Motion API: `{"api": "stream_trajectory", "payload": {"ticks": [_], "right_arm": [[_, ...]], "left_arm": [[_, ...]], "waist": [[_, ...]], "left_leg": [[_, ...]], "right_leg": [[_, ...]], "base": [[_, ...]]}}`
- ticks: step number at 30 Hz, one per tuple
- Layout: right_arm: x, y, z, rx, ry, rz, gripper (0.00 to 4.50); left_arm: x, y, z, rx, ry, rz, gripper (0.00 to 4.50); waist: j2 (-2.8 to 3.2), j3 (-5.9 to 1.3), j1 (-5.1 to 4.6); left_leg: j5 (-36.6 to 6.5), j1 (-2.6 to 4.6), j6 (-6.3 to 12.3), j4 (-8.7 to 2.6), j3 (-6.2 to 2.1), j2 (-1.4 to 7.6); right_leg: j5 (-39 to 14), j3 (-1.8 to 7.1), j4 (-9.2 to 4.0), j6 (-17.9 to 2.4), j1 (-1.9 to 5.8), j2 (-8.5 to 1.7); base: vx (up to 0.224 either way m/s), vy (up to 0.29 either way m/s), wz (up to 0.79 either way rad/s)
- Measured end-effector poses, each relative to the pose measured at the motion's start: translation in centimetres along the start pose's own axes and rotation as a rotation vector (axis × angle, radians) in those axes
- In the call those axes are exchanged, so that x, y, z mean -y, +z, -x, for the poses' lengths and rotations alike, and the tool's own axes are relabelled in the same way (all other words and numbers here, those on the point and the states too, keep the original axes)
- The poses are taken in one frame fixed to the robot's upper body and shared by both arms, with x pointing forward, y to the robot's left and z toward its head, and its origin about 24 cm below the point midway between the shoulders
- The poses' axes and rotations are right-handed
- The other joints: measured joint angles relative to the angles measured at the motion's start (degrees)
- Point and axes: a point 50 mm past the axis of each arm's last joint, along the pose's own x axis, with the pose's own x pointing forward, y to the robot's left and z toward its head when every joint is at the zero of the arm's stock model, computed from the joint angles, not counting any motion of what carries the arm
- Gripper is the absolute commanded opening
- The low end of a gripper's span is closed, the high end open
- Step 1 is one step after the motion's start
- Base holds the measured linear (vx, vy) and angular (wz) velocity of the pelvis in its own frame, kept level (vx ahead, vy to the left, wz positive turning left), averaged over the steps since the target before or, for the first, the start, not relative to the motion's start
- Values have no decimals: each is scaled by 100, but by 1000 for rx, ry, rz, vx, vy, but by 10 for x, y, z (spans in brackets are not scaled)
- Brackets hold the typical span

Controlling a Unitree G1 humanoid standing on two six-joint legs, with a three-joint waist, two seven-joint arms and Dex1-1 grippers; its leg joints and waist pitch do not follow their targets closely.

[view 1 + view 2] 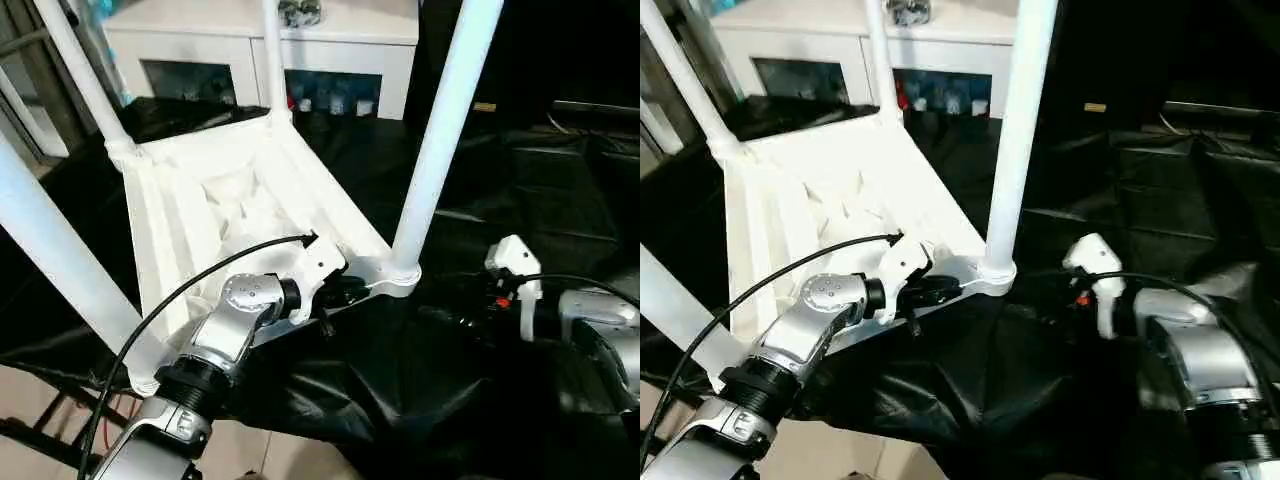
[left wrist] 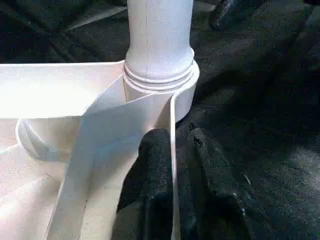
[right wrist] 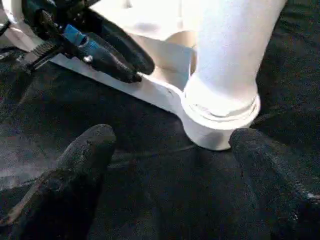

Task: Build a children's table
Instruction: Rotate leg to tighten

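Four legs (image 1: 437, 140) upright on tabletop (image 1: 200, 200), white cabinet (image 1: 330, 45) behind

Black drape (image 1: 480, 200) covers work surface, wrinkled, glossy highlights across folds. White cabinet (image 1: 330, 45) at 12 o'clock, behind drape; two open compartments, small bluish and red items (image 1: 330, 100) inside right one, too small to identify. Dark object (image 1: 298, 12) on cabinet top, unclear. Pale floor (image 1: 40, 400) at 7 o'clock, beyond drape edge. Black frame bars (image 1: 45, 435) low at 8 o'clock. Dark backdrop (image 1: 540, 50) at 1 to 2 o'clock.
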Motion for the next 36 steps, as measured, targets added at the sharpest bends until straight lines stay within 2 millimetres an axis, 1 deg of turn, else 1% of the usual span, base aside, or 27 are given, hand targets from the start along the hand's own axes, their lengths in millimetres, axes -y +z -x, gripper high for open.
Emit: {"api": "stream_trajectory", "payload": {"ticks": [2,3,4,5,11,13,16,19,22,24,25,26,29,31,34,36], "right_arm": [[1,5,-6,13,-16,15,413],[1,6,-7,17,-18,17,413],[1,7,-8,20,-18,19,413],[1,7,-7,19,-18,19,413],[1,8,-5,13,-18,28,413],[0,8,-5,14,-16,31,413],[0,8,-5,13,-17,29,413],[-1,7,-5,13,-20,30,413],[-1,7,-5,13,-27,28,413],[-1,7,-5,13,-30,27,413],[-1,6,-5,13,-32,26,413],[-1,6,-5,13,-33,26,413],[-1,6,-5,13,-38,25,413],[-1,6,-5,13,-43,24,413],[-1,5,-5,12,-44,21,413],[-1,5,-5,12,-46,21,413]], "left_arm": [[0,-2,3,-10,-1,-4,106],[1,-2,2,-14,-7,-7,106],[1,-3,3,-19,-8,-9,125],[0,-3,4,-22,-6,-10,125],[-5,-3,5,-59,20,-9,178],[-7,-3,4,-74,28,-2,178],[-8,-3,2,-93,26,17,178],[-10,-3,1,-113,22,40,178],[-12,-2,-4,-115,24,66,143],[-13,-2,-6,-116,28,88,140],[-13,-2,-7,-118,27,98,119],[-14,-1,-7,-120,26,101,110],[-14,-1,-10,-123,21,108,103],[-14,-1,-10,-128,17,107,75],[-13,0,-12,-143,-4,85,61],[-13,0,-13,-153,-12,67,42]], "waist": [[-13,8,-26],[-14,8,-20],[-15,8,-11],[-15,8,-5],[-7,3,5],[8,-2,1],[14,-3,0],[40,-9,0],[58,-7,4],[69,-8,4],[74,-8,4],[75,-7,4],[79,-9,0],[90,-13,-4],[113,-18,-1],[125,-25,-1]], "left_leg": [[0,-3,0,1,0,1],[0,-2,0,1,0,1],[0,-2,0,1,0,1],[0,-1,0,1,0,1],[1,1,-1,7,0,1],[1,3,-1,11,0,1],[1,13,-2,14,-1,2],[1,24,-2,19,-1,2],[4,28,2,27,-3,2],[5,29,4,31,-3,1],[5,29,4,34,-3,2],[6,28,5,36,-4,2],[7,27,7,38,-4,1],[8,28,8,39,-4,1],[9,28,10,38,-4,1],[9,27,10,38,-4,1]], "right_leg": [[1,0,6,-2,-7,0],[1,0,6,-2,-6,0],[1,0,6,-2,-6,0],[1,0,6,-2,-5,0],[3,1,10,-5,-2,0],[5,1,11,-7,0,0],[9,1,15,-12,9,0],[11,1,14,-15,23,0],[16,1,14,-16,31,0],[18,1,14,-17,35,0],[19,1,14,-17,38,0],[21,1,14,-17,38,0],[24,1,13,-19,38,-1],[26,1,12,-18,38,-1],[27,1,12,-17,39,-1],[26,1,12,-17,39,-1]], "base": [[0,0,0],[0,0,0],[0,0,0],[0,0,0],[0,0,0],[0,0,0],[0,0,0],[0,0,0],[0,0,0],[0,0,0],[0,0,0],[0,0,0],[0,0,0],[0,0,0],[0,0,0],[0,0,0]]}}
